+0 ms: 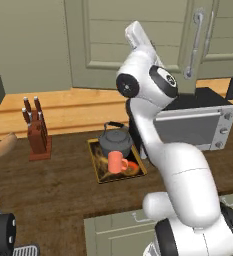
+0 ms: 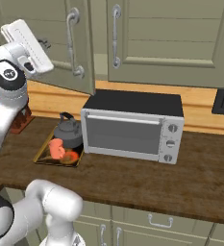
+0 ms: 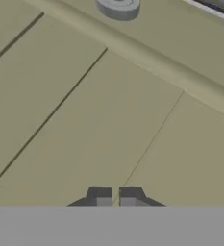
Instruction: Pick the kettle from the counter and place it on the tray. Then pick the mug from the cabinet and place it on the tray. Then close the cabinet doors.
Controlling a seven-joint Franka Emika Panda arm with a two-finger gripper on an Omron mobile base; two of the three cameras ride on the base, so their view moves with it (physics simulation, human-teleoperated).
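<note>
The tray (image 1: 99, 175) (image 2: 42, 153) lies on the dark counter (image 1: 58, 195) (image 2: 180, 182). On it stand the dark kettle (image 1: 115, 141) (image 2: 69, 132) and, in front of it, the orange mug (image 1: 117, 162) (image 2: 56, 148). My arm reaches up to the cabinet. The gripper (image 3: 114, 199) (image 2: 43, 44) is shut with nothing in it, its tips close against the grey-green face of the left cabinet door (image 1: 118, 45) (image 2: 51, 62) (image 3: 99, 120). That door stands a little ajar, its bar handle (image 1: 194, 47) (image 2: 74, 43) to the right of my hand. The right door (image 2: 171, 38) looks closed.
A silver toaster oven (image 1: 195, 125) (image 2: 132, 126) sits right of the tray. A knife block (image 1: 37, 134) stands at the left on the counter, with a wooden spoon (image 1: 3, 149) at the far left. Low drawers (image 2: 156, 221) run under the counter's front edge.
</note>
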